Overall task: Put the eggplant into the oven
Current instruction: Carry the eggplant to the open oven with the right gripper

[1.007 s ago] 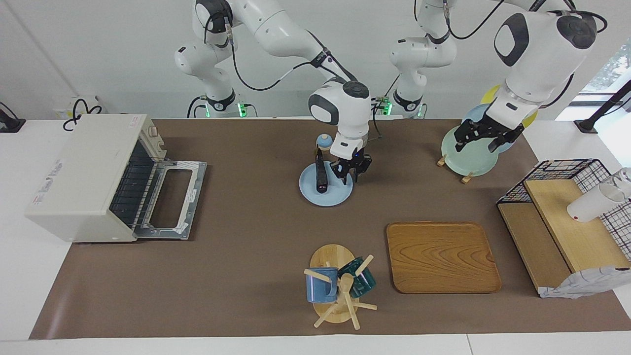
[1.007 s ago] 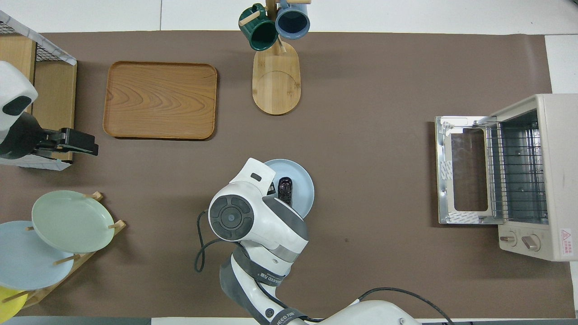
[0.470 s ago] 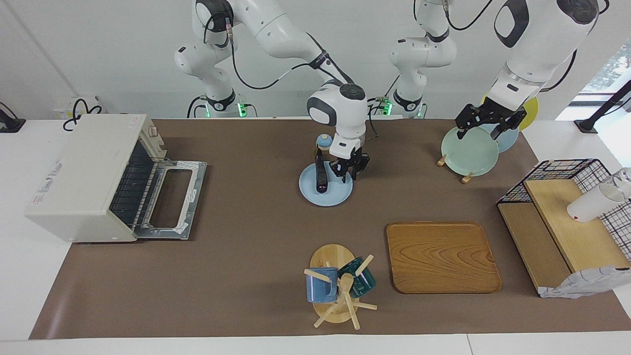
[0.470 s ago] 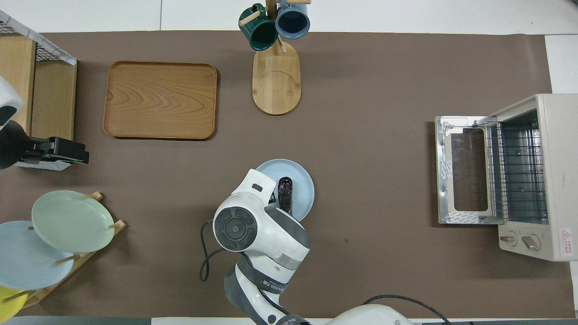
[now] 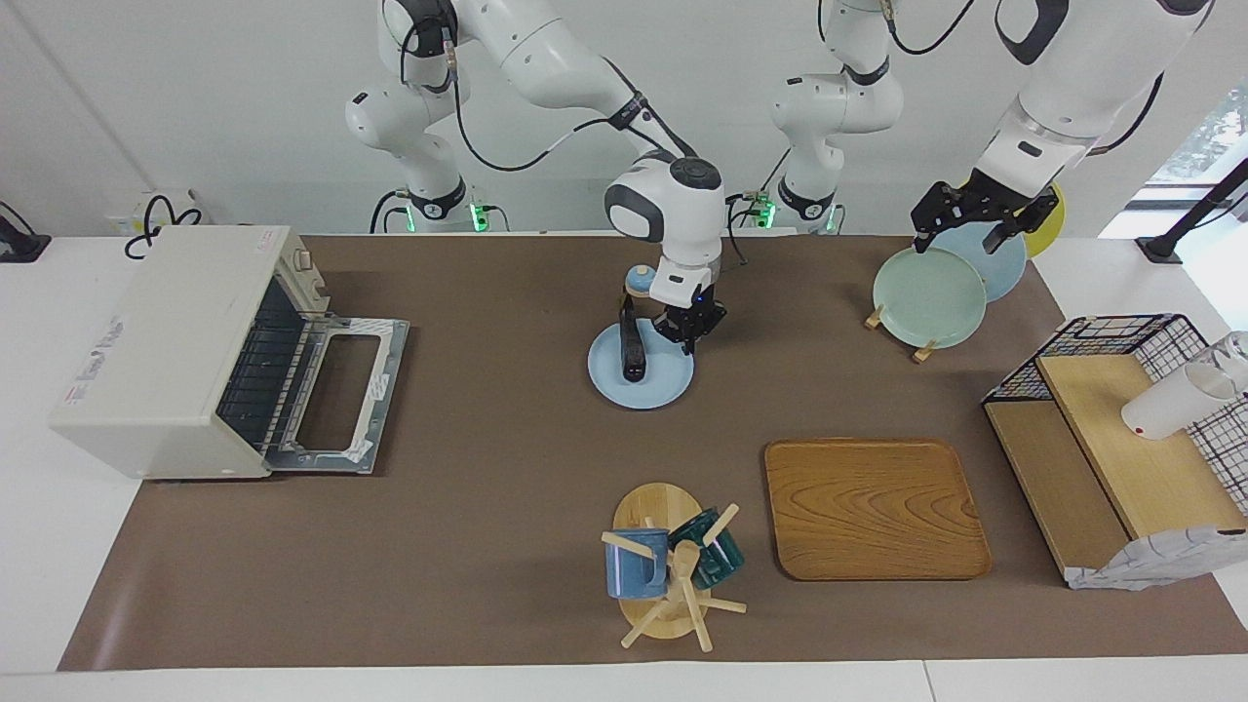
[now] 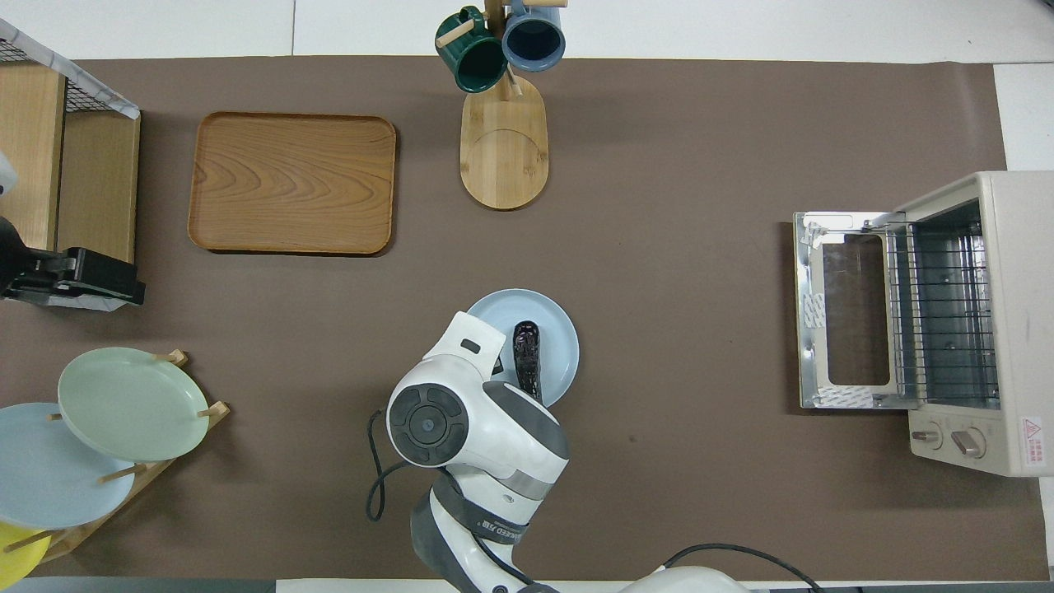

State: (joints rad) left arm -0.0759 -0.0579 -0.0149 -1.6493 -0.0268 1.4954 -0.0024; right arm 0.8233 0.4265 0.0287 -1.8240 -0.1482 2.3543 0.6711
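While the eggplant (image 5: 630, 342) lies on the blue plate (image 5: 666, 385), our right gripper (image 5: 689, 339) is closed on the plate's rim beside it; our left gripper (image 5: 983, 216) waits wide open above the plate rack (image 5: 892, 317), the oven (image 5: 185, 341) door down ready.

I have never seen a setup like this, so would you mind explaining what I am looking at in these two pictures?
These are two white robot arms at a table, each ending in a two-finger gripper. One picture faces the robots from across the table; the other looks steeply down from above their own end.

On the brown mat stand a cream oven with its door dropped open, a light blue plate with a dark eggplant lying on it, a wooden tray, a mug stand, a rack of plates and a wire shelf.

The right gripper is over the light blue plate beside the eggplant, shut on the plate's rim. The left gripper waits open above the rack of plates.
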